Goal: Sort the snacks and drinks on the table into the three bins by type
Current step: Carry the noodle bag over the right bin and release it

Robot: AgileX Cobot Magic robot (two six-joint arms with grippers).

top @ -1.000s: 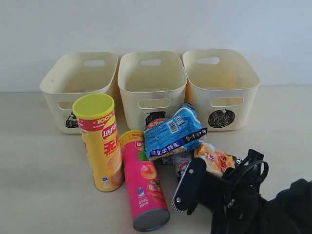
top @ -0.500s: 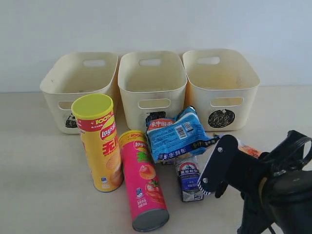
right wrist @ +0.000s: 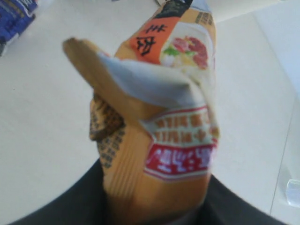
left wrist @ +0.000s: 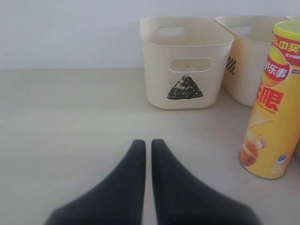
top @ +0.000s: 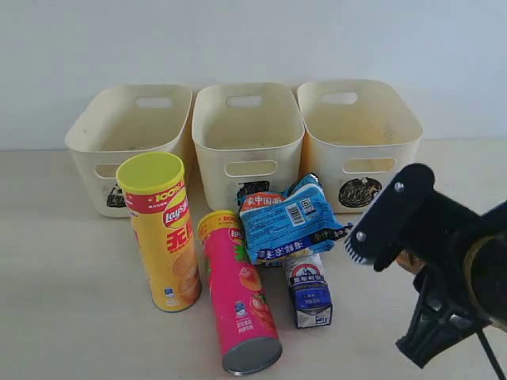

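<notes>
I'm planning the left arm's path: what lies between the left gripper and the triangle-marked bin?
Nothing but bare table lies between the left gripper and the triangle-marked bin; the left wrist view shows that stretch clear.

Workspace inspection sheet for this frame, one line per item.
Surface: table pale, no spills seen.
Job's things: yellow Lay's tube upright; pink tube lying; blue packet beside blue-and-white carton; triangle bin, square bin, circle bin, nothing seen inside.
Clutter: nothing seen.
Hands: left hand shut, empty; right hand shut on orange-white packet.
Cables: thin black cable near right hand.
Surroundings: plain wall.
</notes>
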